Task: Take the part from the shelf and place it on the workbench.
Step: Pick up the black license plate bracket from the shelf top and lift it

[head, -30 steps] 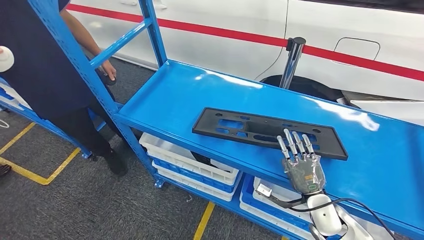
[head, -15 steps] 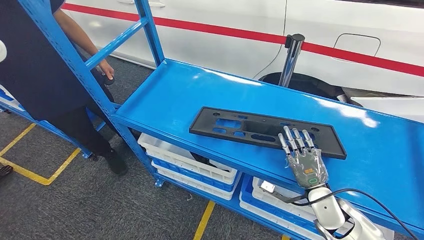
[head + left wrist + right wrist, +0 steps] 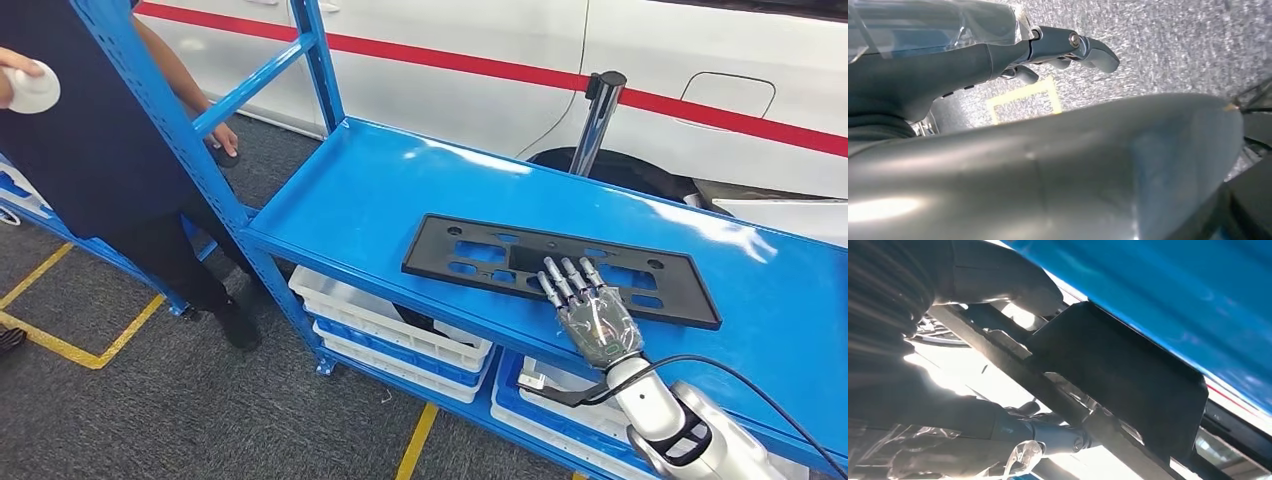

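the black part [image 3: 560, 270], a long flat plate with cut-outs, lies on the blue shelf [image 3: 400, 190] toward its near edge, lengthwise left to right; the right hand [image 3: 590, 315] reaches in from the near side with its fingers [image 3: 560, 282] laid on top of the part's near edge, and in the right wrist view the thumb [image 3: 1013, 285] sits on one face and the fingers on the other, but the hand does not grip the part [image 3: 1118, 375] yet. the left hand [image 3: 1048, 50] hangs over grey carpet with its fingers curled and nothing in them; white crates [image 3: 390, 325] sit on the lower shelf level, a person [image 3: 90, 130] in dark clothes stands at the far left, and a white car [image 3: 480, 40] with a red stripe fills the far side.
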